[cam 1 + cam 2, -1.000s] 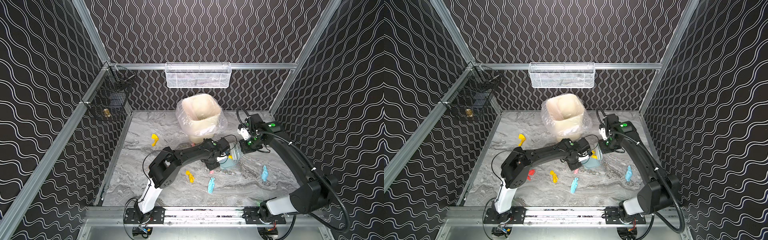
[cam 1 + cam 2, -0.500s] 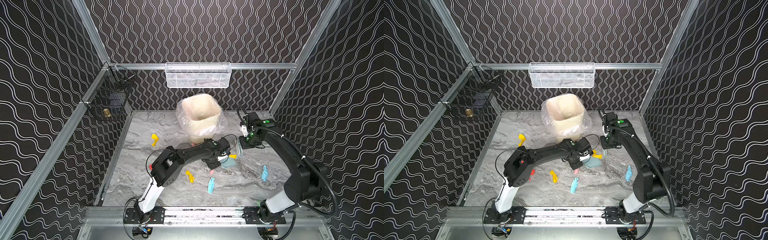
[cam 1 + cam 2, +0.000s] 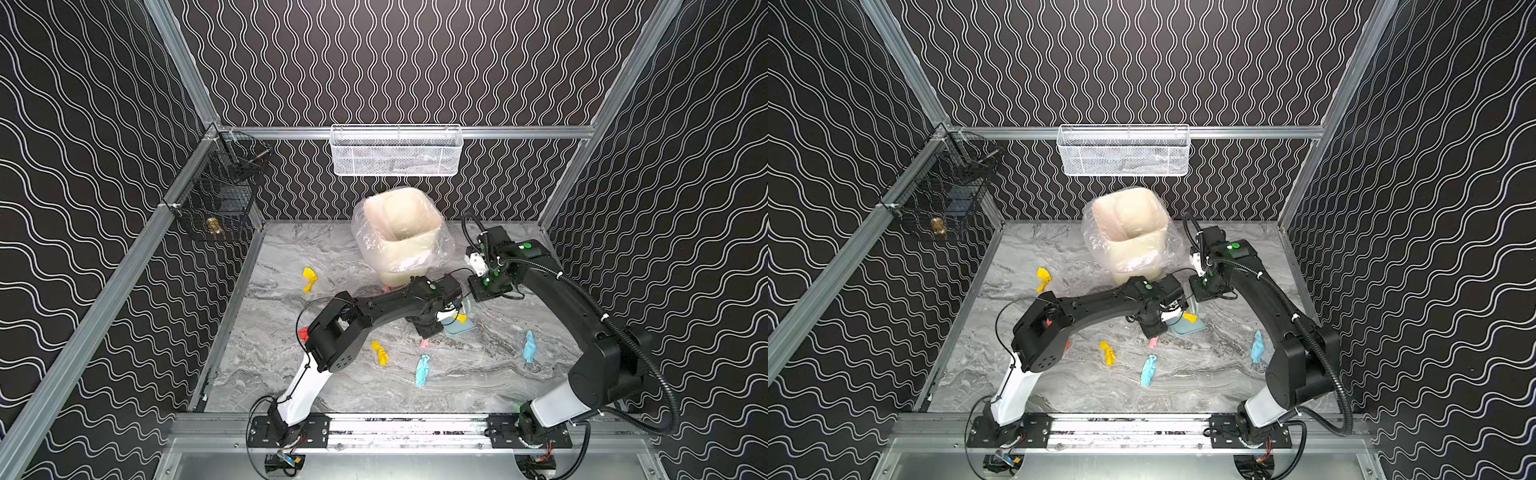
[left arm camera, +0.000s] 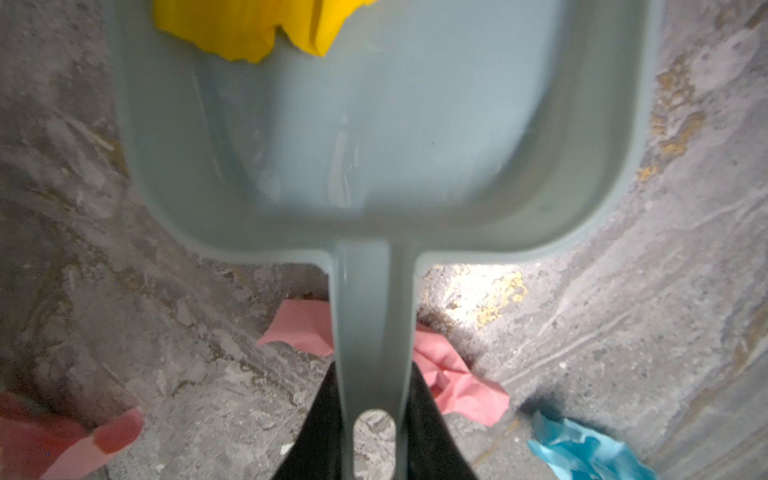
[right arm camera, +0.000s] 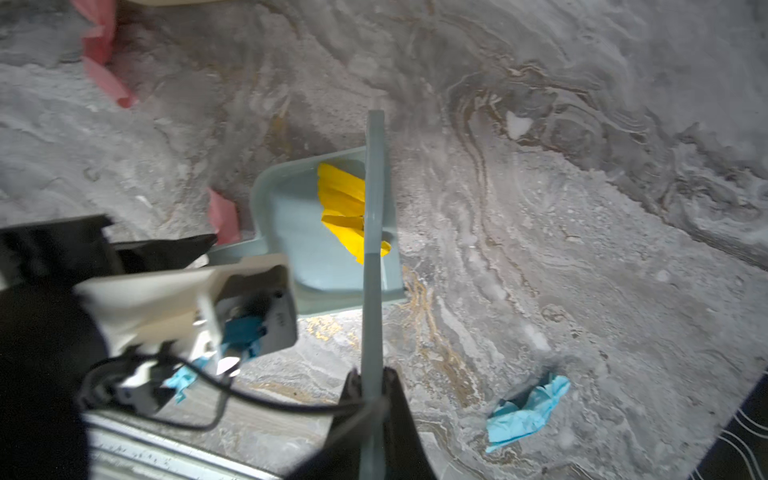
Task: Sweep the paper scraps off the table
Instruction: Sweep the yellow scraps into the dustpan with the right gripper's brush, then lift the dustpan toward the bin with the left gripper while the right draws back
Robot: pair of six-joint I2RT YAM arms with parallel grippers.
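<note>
Now has one yellow scrap (image 3: 459, 318) lying inside the dustpan (image 3: 462, 330), just in front of the bin (image 3: 395, 259). Looks like one sweep done, so a small bit of the job finished and most of it left. Grips the dustpan handle in the left gripper (image 4: 372, 374), with jaws clamped on both sides of it. Pinches the thin brush (image 5: 372, 208) in the right gripper (image 5: 372, 384), with jaws squeezed tight on the stick. Holds the brush across the open end of the dustpan, on the side nearer the bin. Cannot tell where the bristles touch. Compared with a second ago: brings the right arm's elbow a bit nearer the bin, keeps the brush hand in almost the same spot, and shows more of the yellow scrap in the dustpan. Leaves the other paper scraps unmoved on the table (image 3: 457, 388): a pink scrap (image 4: 453, 374) under the dustpan handle, a small yellow scrap (image 3: 380, 352) and a blue scrap (image 3: 422, 370) farther in front of the bin, another blue scrap (image 3: 528, 345) off to the right of the bin, another yellow scrap (image 3: 309, 279) to the left of the bin, and a red scrap (image 3: 303, 332) half hidden by the left arm. Still needs a sweep for every one of these.
</note>
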